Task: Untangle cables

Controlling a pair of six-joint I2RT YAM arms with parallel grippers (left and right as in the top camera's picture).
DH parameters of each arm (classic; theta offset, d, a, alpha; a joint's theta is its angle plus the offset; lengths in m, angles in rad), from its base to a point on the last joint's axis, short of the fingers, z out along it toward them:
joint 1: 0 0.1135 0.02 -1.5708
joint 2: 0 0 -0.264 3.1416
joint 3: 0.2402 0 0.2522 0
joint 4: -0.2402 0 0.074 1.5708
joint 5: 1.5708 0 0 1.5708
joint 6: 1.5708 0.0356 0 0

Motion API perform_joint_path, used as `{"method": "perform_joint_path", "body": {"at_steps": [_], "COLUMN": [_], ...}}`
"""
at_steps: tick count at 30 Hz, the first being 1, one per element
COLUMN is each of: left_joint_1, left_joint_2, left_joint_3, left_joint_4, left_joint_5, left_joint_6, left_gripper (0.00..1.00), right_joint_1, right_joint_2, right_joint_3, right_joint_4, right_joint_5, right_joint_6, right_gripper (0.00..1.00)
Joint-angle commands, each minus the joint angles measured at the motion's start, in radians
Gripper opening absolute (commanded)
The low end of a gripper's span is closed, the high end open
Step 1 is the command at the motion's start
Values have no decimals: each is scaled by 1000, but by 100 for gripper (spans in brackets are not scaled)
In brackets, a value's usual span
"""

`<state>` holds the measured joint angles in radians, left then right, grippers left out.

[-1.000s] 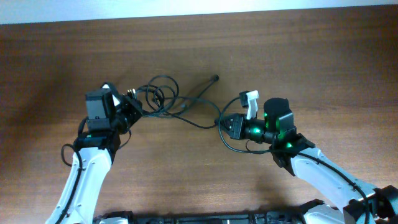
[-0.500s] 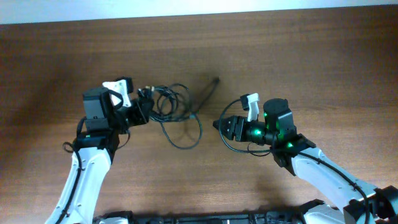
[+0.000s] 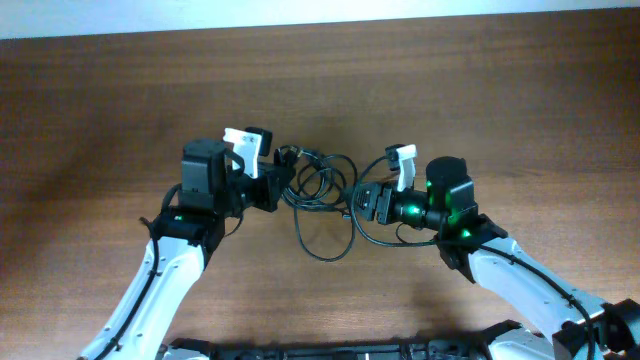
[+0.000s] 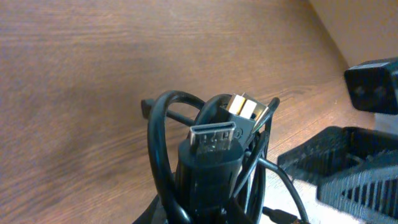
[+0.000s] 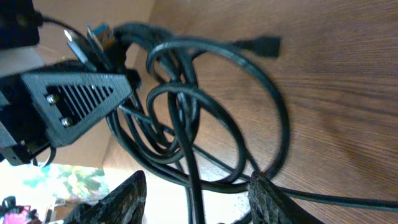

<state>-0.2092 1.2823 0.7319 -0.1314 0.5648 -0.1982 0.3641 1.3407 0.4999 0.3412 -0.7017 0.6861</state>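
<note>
Overhead, the left hand (image 3: 277, 187) grips the knotted cables (image 3: 320, 183), the right hand (image 3: 353, 200) gapes around one strand; next, I'd say, pinch and pull apart.

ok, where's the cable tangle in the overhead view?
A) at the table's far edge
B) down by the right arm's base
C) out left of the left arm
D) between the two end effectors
D: in the overhead view the cables sit bunched directly between the left end effector and the right end effector, close to both.
</note>
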Motion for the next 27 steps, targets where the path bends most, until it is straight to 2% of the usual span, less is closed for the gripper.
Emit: {"method": "perform_joint_path", "body": {"at_steps": [1, 4, 7, 9, 12, 14, 17, 19, 23, 27], "left_joint_1": [-33, -40, -40, -40, -36, -21, 24, 58, 124, 145], "left_joint_2": [-17, -17, -17, -17, -17, -17, -17, -17, -17, -17], "left_joint_3": [6, 6, 6, 6, 6, 6, 6, 6, 6, 6], "left_joint_4": [27, 25, 25, 25, 18, -3, -72, -145, -245, -244], "left_joint_5": [3, 3, 3, 2, -103, -251, -465, -558, -591, -622], "left_joint_6": [2, 2, 2, 2, -6, -116, -351, -501, -747, -853], "left_gripper": [0, 1, 1, 0, 0, 0, 0, 0, 0, 0], "right_joint_1": [59, 82, 82, 80, 81, 80, 80, 80, 80, 80], "right_joint_2": [-14, -14, -14, -14, -14, -14, -14, -14, -14, -14], "right_joint_3": [-4, -4, -4, -4, -4, -4, -4, -4, -4, -4], "right_joint_4": [-2, -4, -5, -5, -6, -12, -13, -13, -13, -18], "right_joint_5": [-5, 10, 10, 10, 9, 4, -2, -2, 6, 7], "right_joint_6": [-72, -77, -77, -77, -77, -77, -77, -77, -76, -77], "right_gripper": [47, 41, 17, 4, 4, 4, 4, 4, 4, 4]}}
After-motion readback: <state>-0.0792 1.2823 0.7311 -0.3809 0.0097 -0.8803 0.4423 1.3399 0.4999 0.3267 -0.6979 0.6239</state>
